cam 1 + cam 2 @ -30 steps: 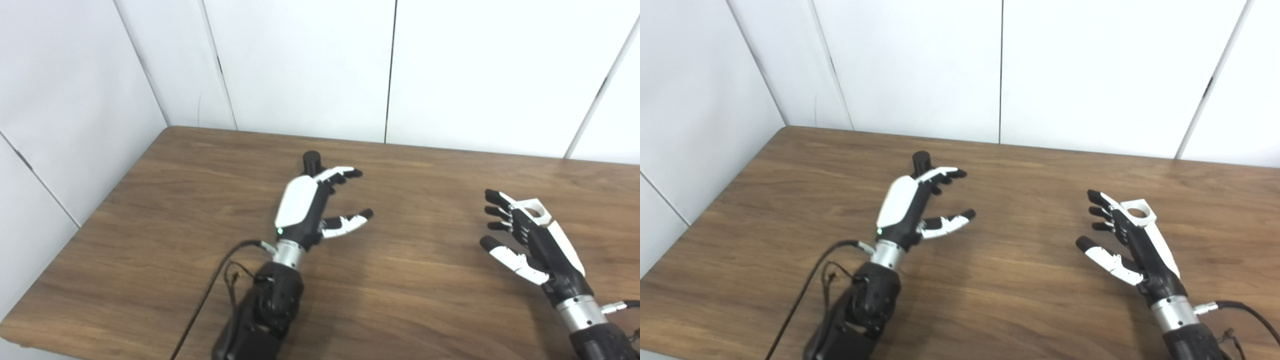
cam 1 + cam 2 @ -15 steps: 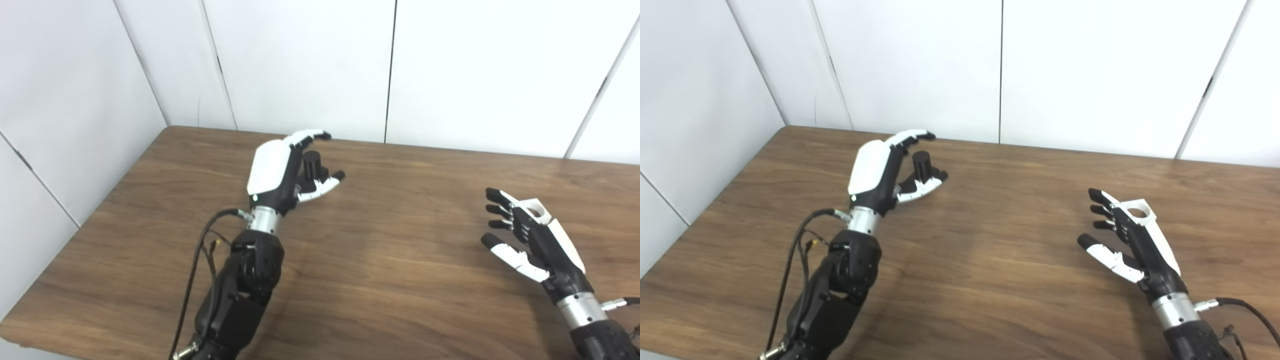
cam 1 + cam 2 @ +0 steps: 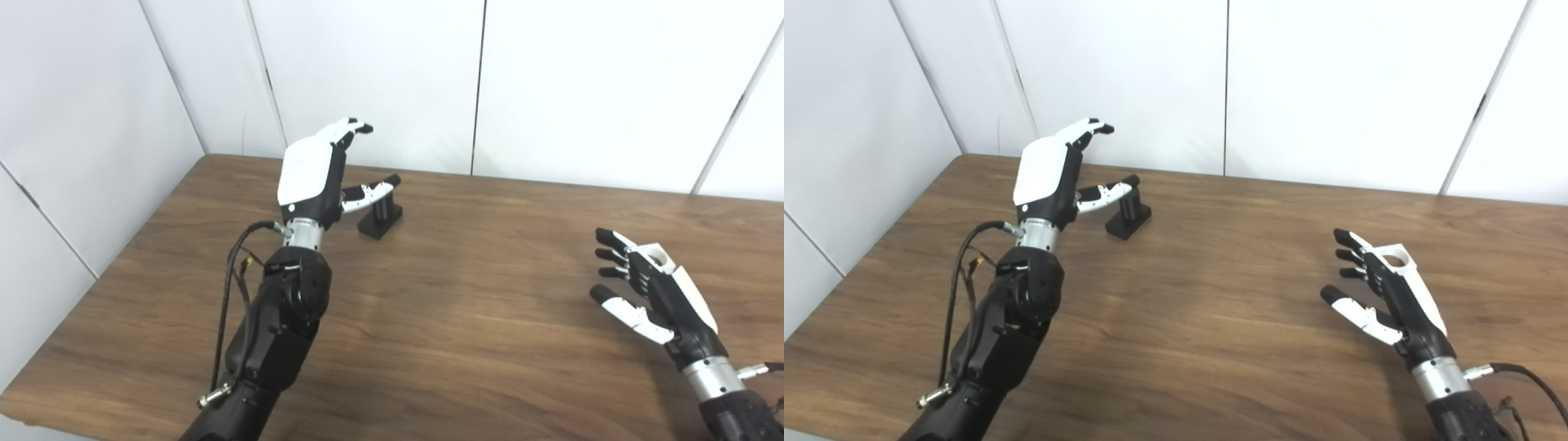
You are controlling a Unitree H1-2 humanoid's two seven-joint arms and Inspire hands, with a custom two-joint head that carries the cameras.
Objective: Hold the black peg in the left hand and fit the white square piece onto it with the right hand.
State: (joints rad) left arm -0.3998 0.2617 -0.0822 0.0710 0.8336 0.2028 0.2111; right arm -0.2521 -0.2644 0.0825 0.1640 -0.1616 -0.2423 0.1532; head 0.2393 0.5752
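The peg (image 3: 381,214) stood upright on its flat black base on the left side of the wooden counter (image 3: 465,318), close to the back edge and the white wall panels (image 3: 367,79). The left hand (image 3: 315,174) was raised above the counter just to the left of the peg, white back plate toward the camera, with its fingers (image 3: 352,127) spread and reaching up and forward, well above the peg. Its thumb (image 3: 370,190) stretched out to the right, and its dark tip lay over the top of the peg as seen from the head; whether it touched the peg could not be told. The hand held nothing, and the peg rested on the counter on its own. Black cables (image 3: 236,275) looped beside the left forearm.

On the right side of the counter, well apart from the peg, the right hand (image 3: 1387,294) hovered low, palm turned toward the left, fingers (image 3: 1347,245) apart and slightly curled, thumb (image 3: 1356,315) extended below them. The white square piece (image 3: 1393,257), with a round hole through it, lay just behind the fingers, partly hidden by the back of the hand. The fingers were not closed on it, and contact between them could not be judged. A cable (image 3: 1513,370) ran from the right wrist toward the picture's right edge.
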